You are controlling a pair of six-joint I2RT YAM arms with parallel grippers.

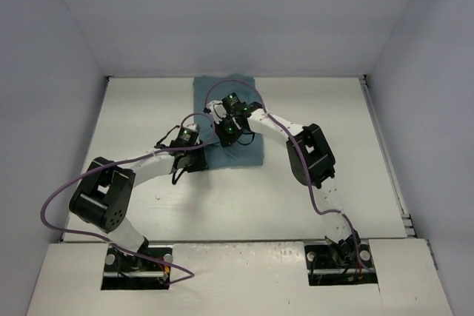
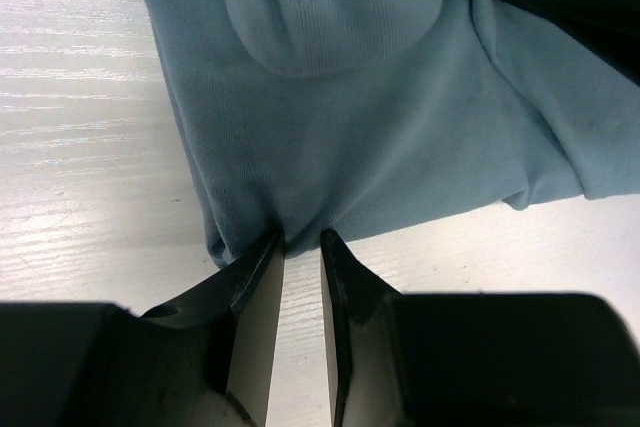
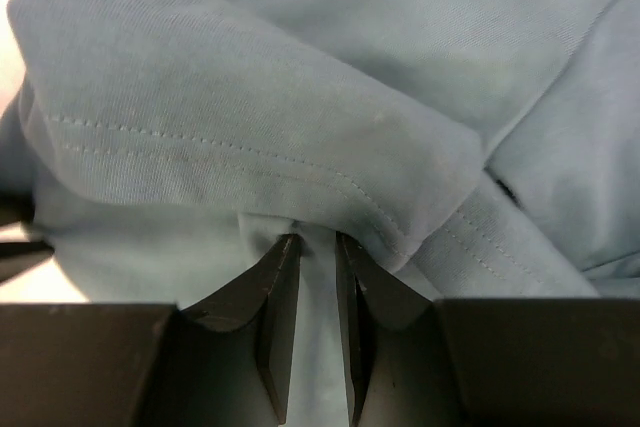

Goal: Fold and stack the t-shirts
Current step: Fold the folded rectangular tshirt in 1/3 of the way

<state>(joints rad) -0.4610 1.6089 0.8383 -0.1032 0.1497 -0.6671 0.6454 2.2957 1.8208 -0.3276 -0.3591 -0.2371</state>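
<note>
Underneath both tools lies the white table, its bare surface showing to the left of the left gripper's fingers and in the narrow slot between them. Next comes the t-shirt, plain teal cloth lying as a rough rectangle that spreads ahead of both grippers' tips and, for the right one, under the fingers as well. The left arm and right arm bend inward from either side, so the two wrists sit near each other over the cloth.

The left gripper sits at the shirt's near edge. Its fingers are drawn almost together, and creases in the cloth run down to the tips, so it looks pinched on that edge.

The right gripper also has its fingers nearly together. A fold with double stitching slants across just ahead of them, and cloth lies beneath the gap between the tips, but the gripper is not yet holding the shirt.
</note>
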